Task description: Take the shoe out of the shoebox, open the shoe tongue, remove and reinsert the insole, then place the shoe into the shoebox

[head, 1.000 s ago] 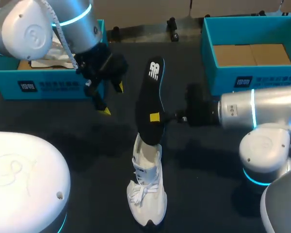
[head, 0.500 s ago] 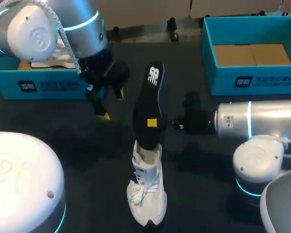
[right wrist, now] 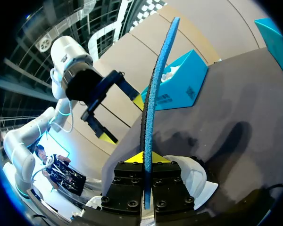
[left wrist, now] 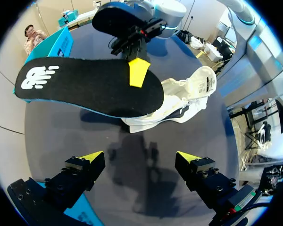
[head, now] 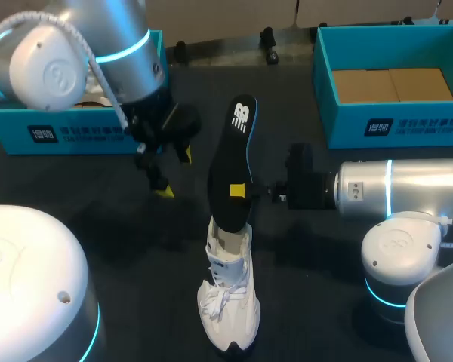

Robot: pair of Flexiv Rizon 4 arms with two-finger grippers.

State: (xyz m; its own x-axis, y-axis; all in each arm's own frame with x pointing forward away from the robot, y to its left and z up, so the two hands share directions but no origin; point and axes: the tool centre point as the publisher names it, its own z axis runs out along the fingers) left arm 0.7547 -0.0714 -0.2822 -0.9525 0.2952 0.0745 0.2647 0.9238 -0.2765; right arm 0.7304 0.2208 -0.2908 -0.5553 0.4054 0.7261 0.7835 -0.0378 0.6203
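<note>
A white shoe (head: 228,292) lies on the dark table, toe toward the front edge. Its black insole (head: 230,162) with a blue underside is held above the shoe's opening, its lower end not inside. My right gripper (head: 241,188) is shut on the insole partway up, one yellow tip showing on its black face. In the right wrist view the insole (right wrist: 153,89) rises edge-on from between the fingers (right wrist: 145,157). My left gripper (head: 174,172) hangs open to the left of the insole, holding nothing. In the left wrist view the insole (left wrist: 85,87) and shoe (left wrist: 188,94) lie ahead of the open fingers (left wrist: 139,157).
A teal shoebox (head: 75,136) sits at the back left, partly behind my left arm, with white paper inside. A second teal box (head: 392,128) with a cardboard floor stands at the back right. My right arm's base (head: 400,256) occupies the right front.
My right gripper has shifted the insole slightly left and nearer upright over the shoe. My left arm has moved a little, its open gripper staying left of the insole.
</note>
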